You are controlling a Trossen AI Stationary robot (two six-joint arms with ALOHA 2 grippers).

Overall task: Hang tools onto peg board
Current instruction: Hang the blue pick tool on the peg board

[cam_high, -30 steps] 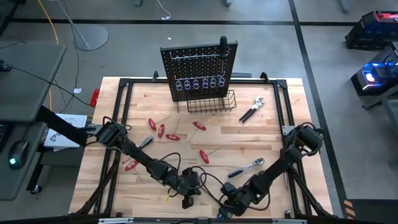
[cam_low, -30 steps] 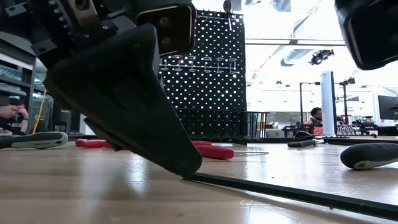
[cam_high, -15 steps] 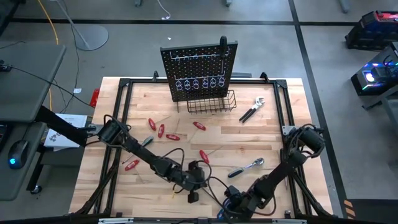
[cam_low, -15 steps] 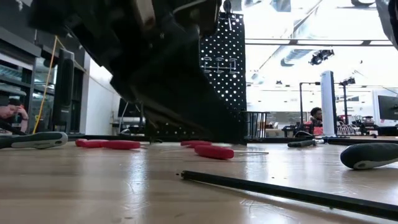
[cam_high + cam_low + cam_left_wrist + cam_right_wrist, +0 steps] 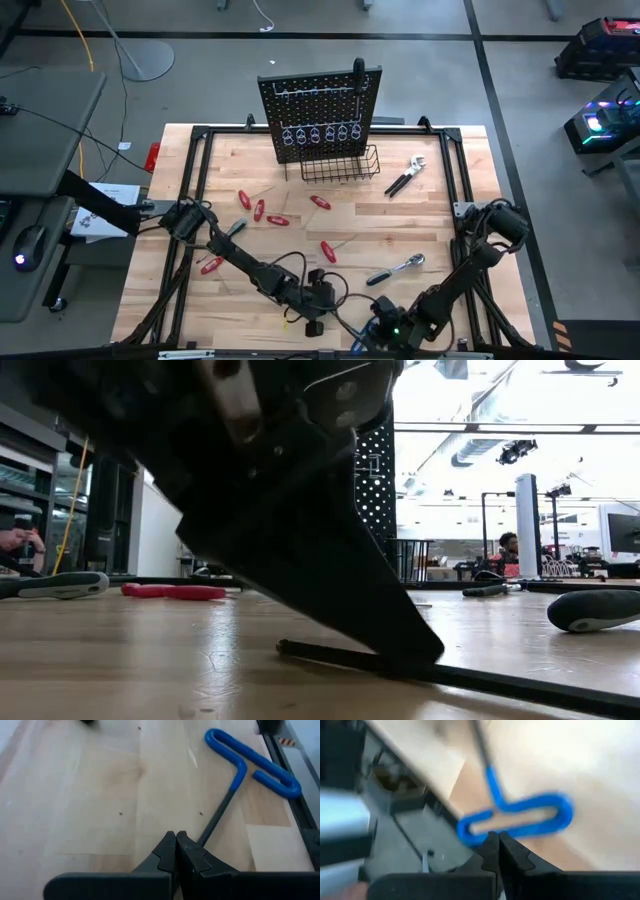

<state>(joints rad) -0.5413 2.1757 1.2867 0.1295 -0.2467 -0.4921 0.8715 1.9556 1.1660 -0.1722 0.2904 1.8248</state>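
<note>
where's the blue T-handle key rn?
The blue T-handle key lies flat at the table's near edge, handle by the frame rail, between the shut left gripper and right gripper.

blue t-handle key (image 5: 252, 762), black perforated peg board (image 5: 320, 115)

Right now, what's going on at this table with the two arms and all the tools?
Both arms are bent low over the table's near edge, by the blue T-handle key. The left hand is shut, its tips on the key's dark shaft; the right hand is shut just above the blue handle. Neither holds it yet. Red-handled screwdrivers, a ratchet and pliers lie loose on the table; the peg board carries one tool.
</note>
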